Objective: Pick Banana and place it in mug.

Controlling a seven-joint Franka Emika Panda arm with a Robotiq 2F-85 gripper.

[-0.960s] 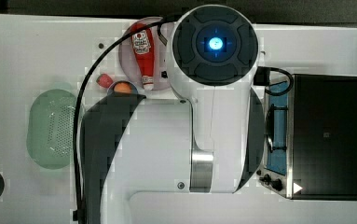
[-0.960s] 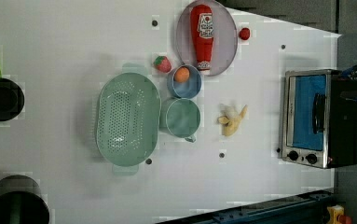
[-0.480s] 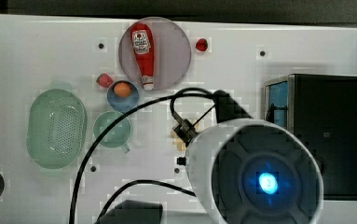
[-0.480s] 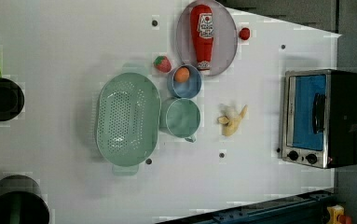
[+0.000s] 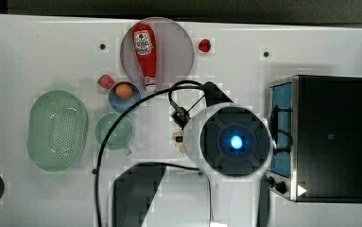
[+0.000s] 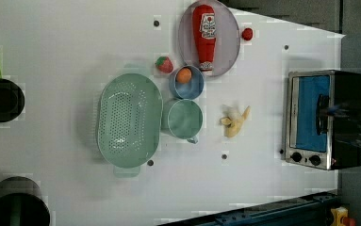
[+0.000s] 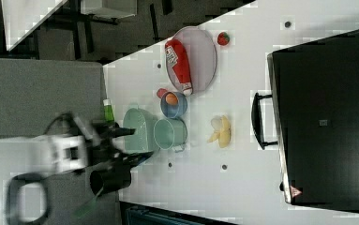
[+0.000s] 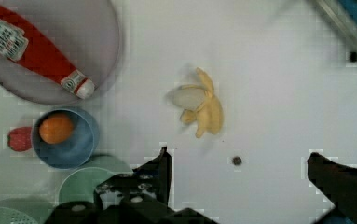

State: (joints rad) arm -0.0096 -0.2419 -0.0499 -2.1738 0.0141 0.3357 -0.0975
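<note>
Wrist view: my claw [image 8: 239,175] gapes wide, empty, above the white table [image 8: 269,70]. The banana [image 8: 200,108] lies loose on it (half peeled). The ketchup bottle [image 8: 29,49] on a grey plate [image 8: 99,32] bears an unreadable label. An orange ball [image 8: 56,129] sits in the blue bowl [image 8: 80,144]; the mug [image 6: 183,118] is empty.

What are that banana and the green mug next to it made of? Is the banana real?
The banana looks like a toy, probably plastic or foam: pale, smooth, evenly coloured, with stiff peel flaps spread open. I can't be sure. The mug seems to be matte plastic: one flat teal colour inside and out, thin wall, no glaze shine, though coated metal is possible.
</note>
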